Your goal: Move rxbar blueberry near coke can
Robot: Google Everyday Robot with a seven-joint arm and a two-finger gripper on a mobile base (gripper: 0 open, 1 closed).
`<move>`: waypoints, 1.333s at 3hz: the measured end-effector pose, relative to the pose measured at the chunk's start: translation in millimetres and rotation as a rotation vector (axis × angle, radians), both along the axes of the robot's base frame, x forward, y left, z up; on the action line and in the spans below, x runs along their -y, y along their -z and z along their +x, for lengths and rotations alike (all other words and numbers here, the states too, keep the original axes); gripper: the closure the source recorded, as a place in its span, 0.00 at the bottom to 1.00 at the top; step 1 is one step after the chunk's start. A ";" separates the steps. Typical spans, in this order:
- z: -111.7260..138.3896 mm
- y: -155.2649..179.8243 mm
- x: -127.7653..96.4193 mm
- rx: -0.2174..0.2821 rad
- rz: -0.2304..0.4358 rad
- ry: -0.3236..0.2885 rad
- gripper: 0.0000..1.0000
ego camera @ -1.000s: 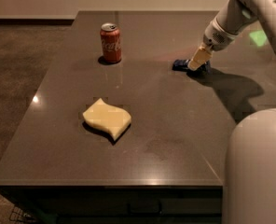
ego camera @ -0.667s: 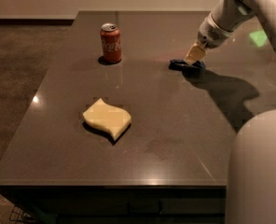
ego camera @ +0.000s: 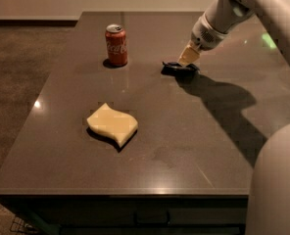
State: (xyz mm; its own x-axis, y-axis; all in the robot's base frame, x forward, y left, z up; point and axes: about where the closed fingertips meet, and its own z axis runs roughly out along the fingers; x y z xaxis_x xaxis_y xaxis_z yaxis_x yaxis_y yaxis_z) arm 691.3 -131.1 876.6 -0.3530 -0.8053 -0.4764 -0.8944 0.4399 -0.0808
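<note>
The coke can point(ego camera: 116, 45), red with white script and a silver top, stands upright at the back left of the dark table point(ego camera: 150, 175). The rxbar blueberry point(ego camera: 177, 68), a small flat dark bar, lies low over the table to the right of the can, about a can's height away from it. My gripper point(ego camera: 186, 59) comes down from the upper right. Its tan fingers point(ego camera: 188, 54) are closed together on the bar's right part, and they hide part of it.
A pale yellow wavy sponge point(ego camera: 112, 123) lies in the middle left of the table. My white arm point(ego camera: 243, 6) reaches in from the top right, and my white body point(ego camera: 277, 180) fills the lower right corner. The table's front edge runs along the bottom.
My gripper has moved left toward the coke can, and the rxbar blueberry has moved left with it. The can and the sponge have not moved.
</note>
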 end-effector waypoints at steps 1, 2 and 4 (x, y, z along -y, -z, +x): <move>-0.5 -2.6 -23.8 0.049 0.012 -0.005 1.00; 3.0 3.4 -48.8 0.076 0.015 -0.013 1.00; 9.7 4.4 -85.9 0.095 0.020 -0.039 0.59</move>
